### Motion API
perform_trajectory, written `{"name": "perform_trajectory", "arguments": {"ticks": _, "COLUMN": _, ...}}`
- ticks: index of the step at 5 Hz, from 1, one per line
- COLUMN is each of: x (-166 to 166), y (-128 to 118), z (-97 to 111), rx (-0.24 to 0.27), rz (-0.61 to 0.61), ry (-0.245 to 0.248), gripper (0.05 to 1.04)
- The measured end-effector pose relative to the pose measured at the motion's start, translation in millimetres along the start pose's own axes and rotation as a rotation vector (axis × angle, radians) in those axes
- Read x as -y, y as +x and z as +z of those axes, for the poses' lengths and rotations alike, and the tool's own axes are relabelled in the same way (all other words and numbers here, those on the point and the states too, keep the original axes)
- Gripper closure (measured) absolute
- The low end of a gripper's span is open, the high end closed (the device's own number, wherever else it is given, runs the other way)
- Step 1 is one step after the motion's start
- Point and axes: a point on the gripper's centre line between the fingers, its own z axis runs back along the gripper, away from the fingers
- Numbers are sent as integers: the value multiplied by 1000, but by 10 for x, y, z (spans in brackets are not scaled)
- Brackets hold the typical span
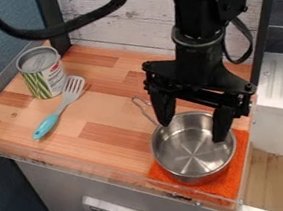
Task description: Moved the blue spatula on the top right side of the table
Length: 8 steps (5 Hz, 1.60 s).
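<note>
My gripper [192, 132] hangs at the right side of the table, over the steel pot, with its two fingers spread wide and nothing between them. The blue spatula [47, 125] lies at the left of the wooden table [109, 120]; its blue handle points toward the front edge and its grey slotted head lies beside the can. A wide stretch of wood separates the gripper from the spatula.
A steel pot [192, 145] stands on an orange cloth [235, 176] at the front right, its handle pointing back. A tin can [41, 75] stands at the back left. A low clear rim [86, 163] runs along the front edge.
</note>
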Motion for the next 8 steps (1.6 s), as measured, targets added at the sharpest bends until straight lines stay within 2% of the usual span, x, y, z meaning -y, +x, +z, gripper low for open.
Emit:
{"name": "perform_trajectory", "arguments": {"ticks": 1, "x": -1, "y": -25, "z": -64, "rx": -25, "rz": 1, "ry": 2, "gripper": 83}}
{"name": "perform_trajectory", "arguments": {"ticks": 3, "x": -621, "y": -171, "z": -154, "rx": -39, "rz": 154, "ry": -28, "gripper": 83}}
{"name": "perform_trajectory", "arguments": {"ticks": 4, "x": -1084, "y": -272, "z": -241, "rx": -27, "rz": 187, "ry": -24, "gripper": 83}}
{"name": "perform_trajectory", "arguments": {"ticks": 5, "x": -1527, "y": -336, "z": -368, "rx": -48, "rz": 149, "ry": -7, "gripper": 83}}
{"name": "perform_trajectory", "arguments": {"ticks": 6, "x": -1781, "y": -346, "z": -415, "rx": -40, "rz": 149, "ry": 14, "gripper": 83}}
{"name": "perform_trajectory", "arguments": {"ticks": 7, "x": -2017, "y": -367, "z": -528, "rx": -46, "rz": 219, "ry": 52, "gripper": 83}}
{"name": "perform_trajectory", "arguments": {"ticks": 8, "x": -2148, "y": -322, "z": -606, "rx": -32, "rz": 263, "ry": 124, "gripper": 83}}
